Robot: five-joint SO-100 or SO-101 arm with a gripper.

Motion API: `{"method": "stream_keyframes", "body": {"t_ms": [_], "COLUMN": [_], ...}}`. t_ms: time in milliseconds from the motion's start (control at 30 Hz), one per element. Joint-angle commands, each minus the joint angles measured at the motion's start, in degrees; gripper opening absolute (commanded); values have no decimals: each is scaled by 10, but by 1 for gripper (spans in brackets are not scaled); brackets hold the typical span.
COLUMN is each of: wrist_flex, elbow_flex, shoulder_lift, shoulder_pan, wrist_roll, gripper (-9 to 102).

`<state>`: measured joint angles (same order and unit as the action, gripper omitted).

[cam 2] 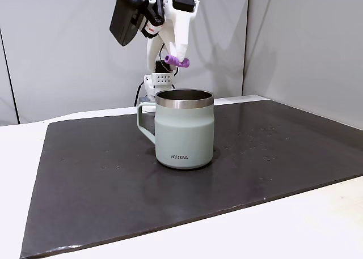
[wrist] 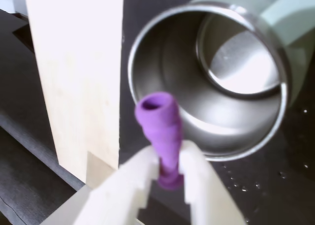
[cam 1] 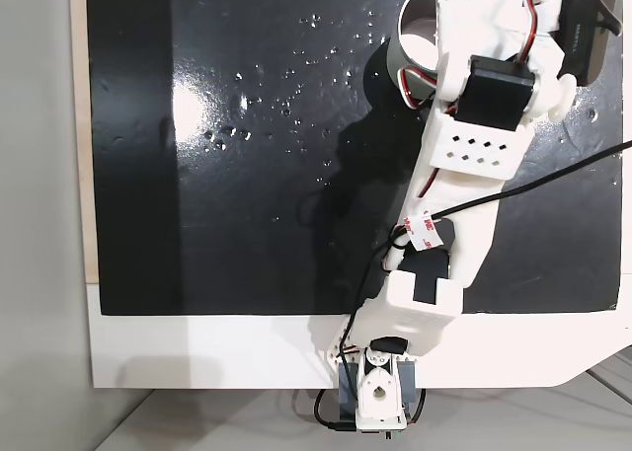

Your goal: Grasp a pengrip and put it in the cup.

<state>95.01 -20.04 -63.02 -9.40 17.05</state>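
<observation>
Your gripper (wrist: 167, 178) is clamped on the pengrip (wrist: 162, 131): in the wrist view the two white fingers (wrist: 135, 180) pinch its lower end, and the flared open end sticks out past the tips toward the cup (wrist: 256, 136). The pengrip is off the worktop, up in the air. In a fixed view the gripper (cam 2: 177, 59) hangs above the cup (cam 2: 184, 128), with the pengrip (cam 2: 177, 60) lying roughly level over the back part of the rim, clear of the steel lip and not touching it.

The cup stands upright on the black mat (cam 2: 283, 151); its handle (cam 2: 144, 126) points left in that view, and the lettering faces the camera. The wrist view shows the shiny steel inside with nothing in it that you can make out. In a fixed view from above the arm (cam 1: 464, 145) reaches from the near worktop edge toward the far right corner of the mat (cam 1: 247, 175) and covers most of the cup (cam 1: 420, 22). You cannot see the gripper tips there. Small droplets or specks dot the mat near the cup. The mat sits on a white worktop (cam 2: 317, 225).
</observation>
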Motion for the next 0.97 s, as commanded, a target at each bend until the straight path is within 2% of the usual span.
{"method": "stream_keyframes", "body": {"t_ms": [0,133,933], "wrist_flex": [37,62,95], "elbow_flex": [69,98,127], "shoulder_lift": [-13,-11,-25], "shoulder_pan": [1,-14,-18], "wrist_roll": [-4,-9,-1], "gripper": [25,32,32]}}
